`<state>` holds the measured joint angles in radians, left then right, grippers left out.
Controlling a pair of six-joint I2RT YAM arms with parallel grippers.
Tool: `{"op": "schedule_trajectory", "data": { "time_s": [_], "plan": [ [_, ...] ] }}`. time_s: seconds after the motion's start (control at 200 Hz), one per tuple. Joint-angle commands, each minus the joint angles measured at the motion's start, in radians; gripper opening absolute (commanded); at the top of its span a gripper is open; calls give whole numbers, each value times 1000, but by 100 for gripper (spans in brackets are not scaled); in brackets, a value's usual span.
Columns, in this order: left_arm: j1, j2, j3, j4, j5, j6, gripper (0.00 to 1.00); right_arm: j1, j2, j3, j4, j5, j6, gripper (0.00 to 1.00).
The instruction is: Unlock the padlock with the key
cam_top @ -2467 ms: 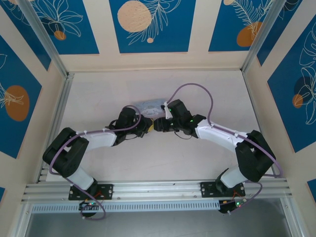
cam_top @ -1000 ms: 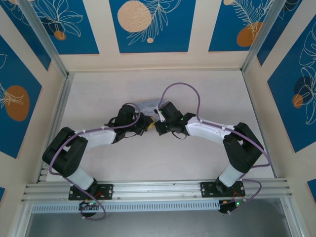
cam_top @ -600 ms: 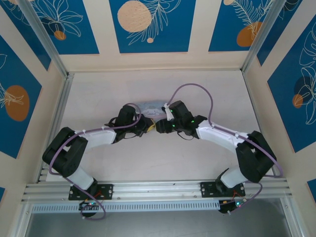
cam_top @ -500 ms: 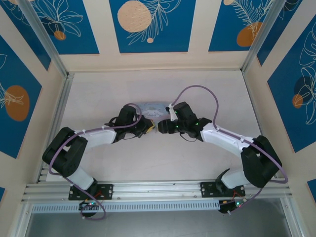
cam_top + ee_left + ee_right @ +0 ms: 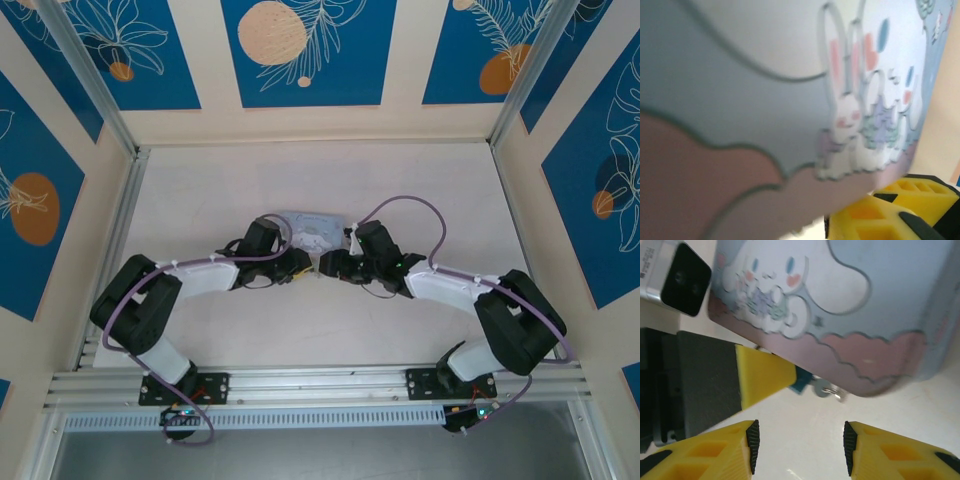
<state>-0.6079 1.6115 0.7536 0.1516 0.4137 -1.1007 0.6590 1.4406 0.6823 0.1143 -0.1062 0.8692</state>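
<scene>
The small teal padlock (image 5: 801,385) is above the white table under the lower edge of the light-blue tin (image 5: 850,300). The key's (image 5: 823,389) silvery head with a small ring sticks out of the padlock's right end. A yellow finger (image 5: 765,375) of my left gripper (image 5: 303,266) covers the padlock's left end; how its jaws stand is hidden. My right gripper (image 5: 800,442) is open just short of the key, with only bare table between its pads. In the top view my right gripper (image 5: 326,265) faces the left one below the tin (image 5: 315,228).
The tin with the white cartoon figure (image 5: 840,110) looms blurred and very close in the left wrist view, with yellow finger parts (image 5: 900,205) at the lower right. The white table (image 5: 200,190) is walled on three sides, with an aluminium rail (image 5: 320,380) at the near edge.
My right gripper has opened, let go of the key and drawn back a little toward the right. The left arm has hardly moved. More of the tin shows from above.
</scene>
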Motion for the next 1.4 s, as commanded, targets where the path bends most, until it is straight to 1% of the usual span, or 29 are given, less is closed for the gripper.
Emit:
{"op": "schedule_trajectory", "data": {
  "time_s": [0.0, 0.19, 0.25, 0.37, 0.435, 0.53, 0.645, 0.71, 0.905, 1.115, 1.16, 1.25, 1.395],
  "plan": [
    [-8, -31, -1, -11, 6, 27, 35, 6, 25, 8, 62, -27, 71, 49],
    [-8, -126, -29, -68, -49, 29, 50, 4, 80, 42, 66, -39, 91, 49],
    [-9, -162, -29, -100, -74, 40, 58, 0, 100, 51, 67, -37, 97, 49],
    [-1, -222, -5, -180, -113, 76, 78, -27, 142, 88, 72, -51, 94, 49],
    [6, -241, 16, -222, -125, 96, 86, -44, 161, 119, 69, -59, 84, 48],
    [22, -250, 54, -278, -144, 126, 96, -68, 190, 173, 53, -62, 58, 48],
    [48, -242, 94, -311, -150, 152, 99, -97, 226, 235, 22, -73, 9, 48],
    [69, -232, 118, -325, -148, 170, 99, -103, 229, 244, 18, -91, -20, 48],
    [131, -180, 196, -382, -133, 233, 99, -85, 181, 153, 57, -123, -93, 47],
    [164, -144, 225, -385, -110, 250, 99, -36, 200, 114, 35, -49, -190, 46],
    [170, -141, 229, -385, -107, 252, 99, -26, 214, 120, 27, -33, -200, 46],
    [178, -134, 236, -389, -107, 259, 99, -4, 250, 138, 12, -2, -224, 42],
    [195, -130, 242, -390, -106, 265, 99, 19, 294, 163, 0, 41, -249, 41]
  ]
}}
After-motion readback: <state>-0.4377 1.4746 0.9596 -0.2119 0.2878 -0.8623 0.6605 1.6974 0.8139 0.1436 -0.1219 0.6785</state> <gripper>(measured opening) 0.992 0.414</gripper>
